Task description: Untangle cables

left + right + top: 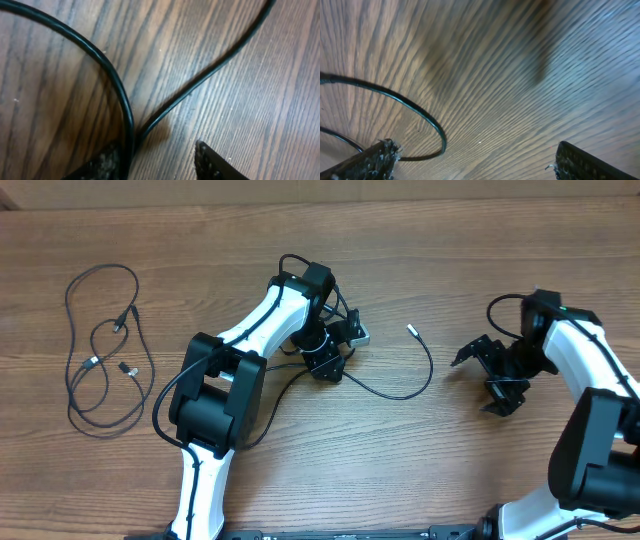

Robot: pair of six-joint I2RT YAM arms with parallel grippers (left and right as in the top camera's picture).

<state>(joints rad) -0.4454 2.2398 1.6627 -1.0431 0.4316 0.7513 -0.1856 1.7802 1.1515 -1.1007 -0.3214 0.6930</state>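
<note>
Black cable, two runs meeting just inside one finger of the left tool, jaws apart, so closing could pinch both runs and tighten the loop; right tool gapes empty, remaining cables coiled at left of the overhead frame on the wood surface.

Overhead looks straight down on the table; both wrist views skim it closely.

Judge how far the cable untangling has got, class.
Done: one cable lies apart in the middle, its silvery plug free. In hand: the left hand sits low over that strand, jaws apart around it, no grip yet; the right hand is open and empty. Left: the looped cables at far left overlap one another.
</note>
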